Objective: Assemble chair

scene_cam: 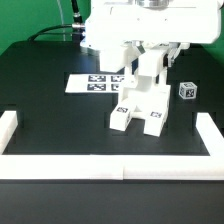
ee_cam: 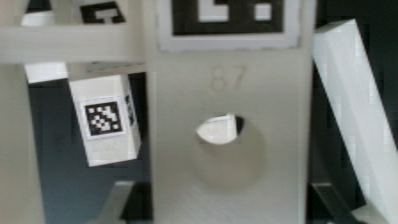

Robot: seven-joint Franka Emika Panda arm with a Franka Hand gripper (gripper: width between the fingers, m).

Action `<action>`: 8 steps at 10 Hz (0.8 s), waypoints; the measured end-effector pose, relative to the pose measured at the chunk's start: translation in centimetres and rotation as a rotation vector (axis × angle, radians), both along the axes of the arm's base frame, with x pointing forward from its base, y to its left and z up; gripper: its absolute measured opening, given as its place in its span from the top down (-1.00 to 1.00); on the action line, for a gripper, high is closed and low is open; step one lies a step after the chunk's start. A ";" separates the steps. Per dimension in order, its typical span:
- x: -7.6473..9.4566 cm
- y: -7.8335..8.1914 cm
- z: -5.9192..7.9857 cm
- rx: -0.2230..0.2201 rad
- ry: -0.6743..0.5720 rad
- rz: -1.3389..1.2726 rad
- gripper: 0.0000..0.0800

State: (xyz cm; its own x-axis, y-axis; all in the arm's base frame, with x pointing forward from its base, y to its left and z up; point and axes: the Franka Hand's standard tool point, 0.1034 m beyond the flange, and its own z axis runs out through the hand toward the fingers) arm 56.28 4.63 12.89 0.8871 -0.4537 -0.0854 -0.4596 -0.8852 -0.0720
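Note:
The chair stands partly built at the table's middle, with two tagged feet toward the front and an upright slab rising from it. My gripper is right above it, holding a white piece. In the wrist view the white slab with a round hole fills the middle. My fingers flank its two edges, and the gripper looks shut on it. A tagged chair piece and a slanted white piece stand beside the slab.
The marker board lies behind the chair on the exterior view's left. A small tagged loose part sits on the exterior view's right. The white border rail runs along the front and both sides.

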 end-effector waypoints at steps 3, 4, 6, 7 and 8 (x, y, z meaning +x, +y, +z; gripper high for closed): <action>-0.2 0.3 -0.1 0.002 0.001 0.037 0.28; -0.3 0.6 -0.1 0.003 0.000 0.048 0.28; -0.5 0.7 -0.3 0.006 0.002 0.046 0.28; -0.5 0.7 -0.3 0.005 0.002 0.046 0.28; -0.5 0.7 -0.3 0.005 0.003 0.046 0.28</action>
State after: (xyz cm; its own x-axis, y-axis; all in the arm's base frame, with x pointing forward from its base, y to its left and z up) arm 55.80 5.36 12.54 0.9069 -0.4117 -0.0900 -0.4184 -0.9051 -0.0756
